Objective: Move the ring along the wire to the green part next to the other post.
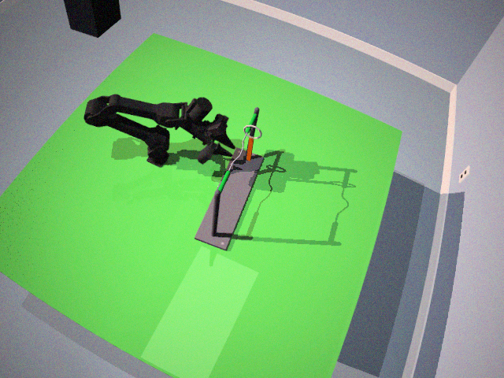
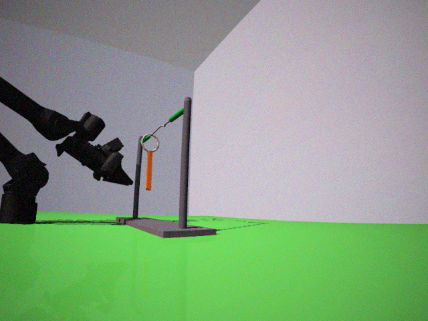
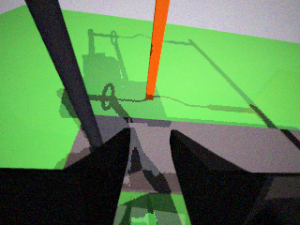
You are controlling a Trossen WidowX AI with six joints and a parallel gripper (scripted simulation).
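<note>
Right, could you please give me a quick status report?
Gripper open, empty; ring hanging, orange handle free; nothing visible between fingertips and handle.

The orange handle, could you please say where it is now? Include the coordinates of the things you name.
In the exterior view, it hangs straight below the ring (image 1: 259, 136) (image 2: 158, 142), between the two posts, right of the claw (image 1: 234, 152) (image 2: 132, 183) (image 3: 150, 132).

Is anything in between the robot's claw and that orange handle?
Nothing solid: the exterior view shows bare air between the gripper and the orange handle.

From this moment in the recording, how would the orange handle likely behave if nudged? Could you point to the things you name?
It would probably swing, since the handle (image 1: 249, 149) (image 2: 148, 170) (image 3: 157, 52) dangles from the ring (image 1: 244, 128) (image 2: 158, 144) with its lower end free. It looks stiff, being straight-edged and unbent. Its flat sides might resist rolling between fingers.
</note>
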